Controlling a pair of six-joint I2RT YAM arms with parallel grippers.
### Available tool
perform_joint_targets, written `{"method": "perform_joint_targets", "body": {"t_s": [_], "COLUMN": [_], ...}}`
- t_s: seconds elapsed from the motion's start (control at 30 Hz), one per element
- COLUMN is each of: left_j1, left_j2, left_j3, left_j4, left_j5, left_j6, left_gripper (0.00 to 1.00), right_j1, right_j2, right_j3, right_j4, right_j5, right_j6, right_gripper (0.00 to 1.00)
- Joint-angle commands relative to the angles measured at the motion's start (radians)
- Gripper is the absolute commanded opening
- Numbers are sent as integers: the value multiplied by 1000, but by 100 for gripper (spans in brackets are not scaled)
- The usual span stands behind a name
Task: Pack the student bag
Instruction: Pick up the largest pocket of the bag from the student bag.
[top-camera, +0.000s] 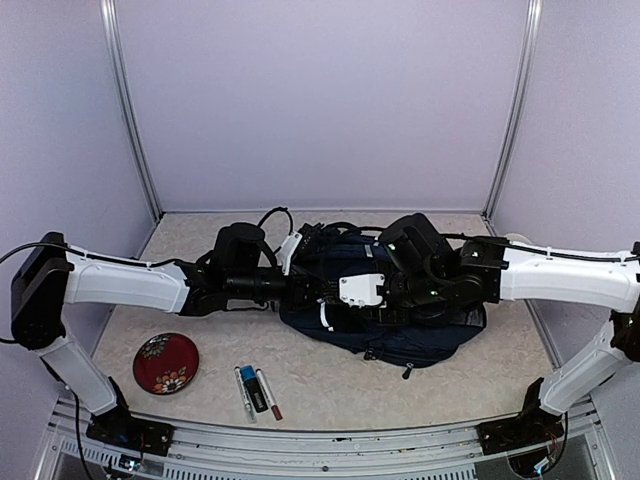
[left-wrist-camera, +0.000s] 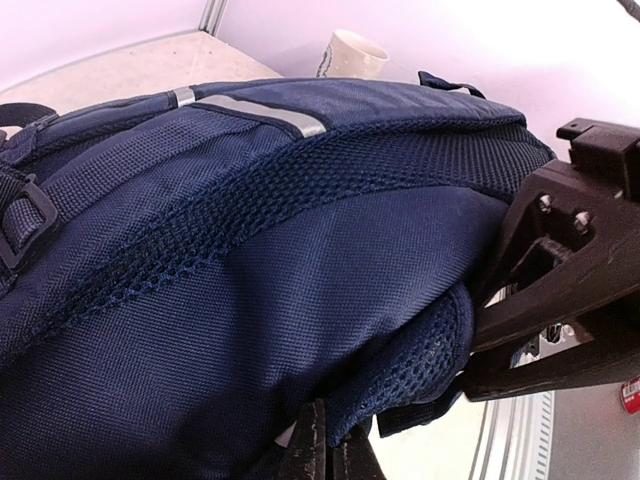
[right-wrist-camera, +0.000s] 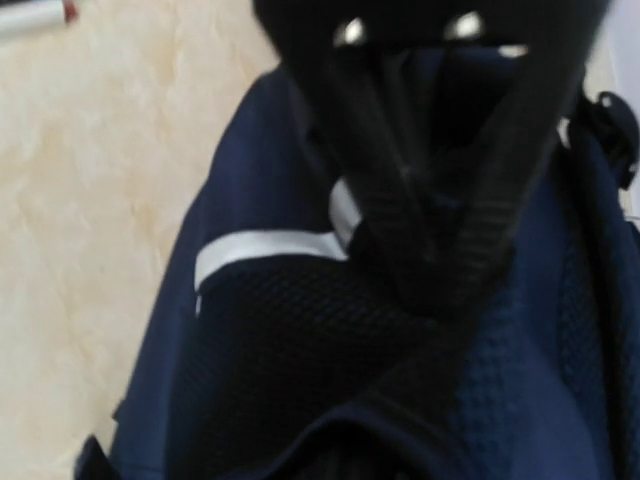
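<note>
Student bag: navy-blue woven-fabric backpack, lying flat on the desk at mid-depth, a bit right of centre, long axis running left-right. Body bulged, fabric creased. A padded navy mesh strap runs across the face seen in the left wrist view, with a thin pale reflective stripe above it. Black buckle on a dark strap at that view's left edge. Whether it is zipped can't be told.

A lab test booth: plain lilac panels on metal posts enclose a beige tabletop.
</note>
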Motion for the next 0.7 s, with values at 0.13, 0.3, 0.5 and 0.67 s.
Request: {"method": "perform_joint_targets", "body": {"t_s": [0.13,0.3,0.5,0.67], "left_j1": [26,28,32,31], "left_j2": [-29,-29,-37,-28], "left_j3": [7,8,19,41], "left_j4": [119,119,98,74], "left_j5": [-9,3,33,60], "left_j6": [-12,-9,9,22], "left_gripper": [0,0,0,0], "right_j1": [-9,-9,-9,-8], "right_j2": [112,144,144,111], "right_j3": [33,32,-47,-93], "right_j4": [-49,8,61,159], "right_j5": [198,282,499,557], "right_j6": [-109,-168,-335,-457], "right_gripper": [31,31,29,29]}}
